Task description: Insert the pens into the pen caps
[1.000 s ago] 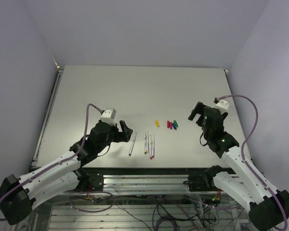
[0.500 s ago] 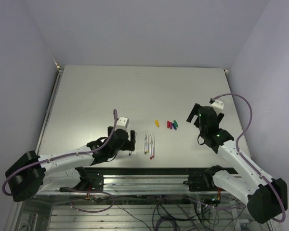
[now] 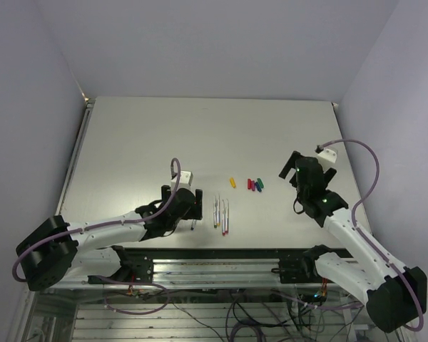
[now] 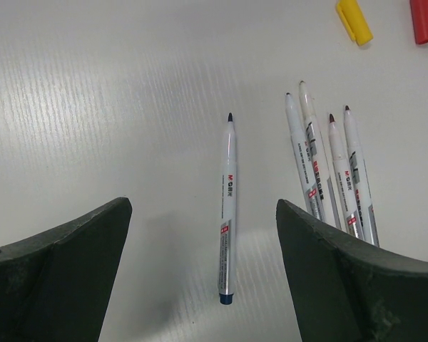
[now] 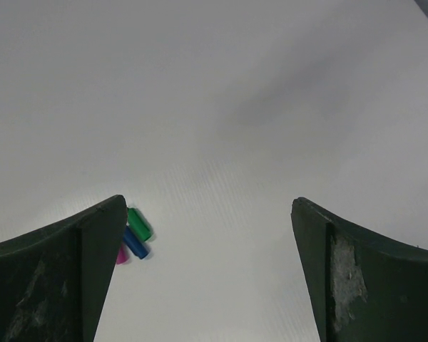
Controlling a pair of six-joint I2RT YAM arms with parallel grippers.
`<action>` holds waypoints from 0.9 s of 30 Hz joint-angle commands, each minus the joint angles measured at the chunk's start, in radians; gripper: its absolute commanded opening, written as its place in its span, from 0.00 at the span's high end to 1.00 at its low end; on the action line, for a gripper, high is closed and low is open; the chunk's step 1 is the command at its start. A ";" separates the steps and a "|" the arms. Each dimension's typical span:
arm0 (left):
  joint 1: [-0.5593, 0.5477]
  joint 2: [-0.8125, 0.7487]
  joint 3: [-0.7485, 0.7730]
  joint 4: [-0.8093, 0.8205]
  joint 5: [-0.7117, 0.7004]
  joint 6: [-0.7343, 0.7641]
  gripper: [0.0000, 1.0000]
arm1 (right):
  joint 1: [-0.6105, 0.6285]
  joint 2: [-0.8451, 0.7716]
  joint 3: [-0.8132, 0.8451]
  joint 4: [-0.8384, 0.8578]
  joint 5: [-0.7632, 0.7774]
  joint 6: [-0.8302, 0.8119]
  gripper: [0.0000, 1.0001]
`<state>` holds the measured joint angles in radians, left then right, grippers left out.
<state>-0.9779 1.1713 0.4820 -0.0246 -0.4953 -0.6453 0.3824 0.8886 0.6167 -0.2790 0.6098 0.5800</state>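
Observation:
In the left wrist view one whitish-grey pen (image 4: 227, 214) with a blue end lies alone on the table, between the fingers of my open left gripper (image 4: 202, 210). Several more pens (image 4: 328, 171) lie side by side to its right. In the top view my left gripper (image 3: 193, 206) hangs over the lone pen and hides most of it; the other pens (image 3: 220, 212) lie just to its right. The yellow cap (image 3: 232, 182) lies apart from the red (image 3: 250, 184), magenta, blue and green (image 3: 260, 182) caps. My right gripper (image 3: 288, 166) is open and empty, right of the caps. The right wrist view shows the green cap (image 5: 138, 223) and the blue cap (image 5: 134, 241) by its left finger.
The yellow cap (image 4: 354, 20) and the red cap (image 4: 421, 11) show at the top right of the left wrist view. The table's front edge (image 3: 214, 249) runs just below the pens. Purple cables loop over both wrists.
My left arm has moved right and down, from left of the lone pen to over it, with the pen between its open fingers. The right gripper has shifted only slightly.

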 commanded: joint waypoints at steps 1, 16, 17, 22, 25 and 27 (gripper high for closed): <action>-0.004 -0.009 0.032 0.034 -0.033 -0.007 0.06 | -0.003 0.035 0.046 -0.064 0.078 0.050 0.00; -0.005 0.126 0.126 -0.077 0.067 -0.045 0.06 | -0.002 0.074 0.050 -0.074 -0.004 0.027 0.14; -0.004 0.117 0.132 -0.083 0.070 -0.054 0.06 | -0.002 0.070 0.051 -0.076 -0.004 0.030 0.14; -0.004 0.077 0.144 -0.130 0.061 -0.076 0.06 | -0.002 0.029 0.044 -0.069 -0.016 0.033 0.15; -0.005 0.051 0.131 -0.140 0.048 -0.098 0.06 | -0.002 0.002 0.031 -0.055 -0.019 0.037 0.16; -0.004 0.041 0.120 -0.145 0.041 -0.113 0.06 | -0.002 -0.009 0.026 -0.045 -0.022 0.035 0.16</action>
<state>-0.9783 1.2461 0.5957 -0.1383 -0.4427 -0.7155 0.3824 0.9112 0.6453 -0.3500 0.5896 0.6048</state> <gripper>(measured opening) 0.937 0.841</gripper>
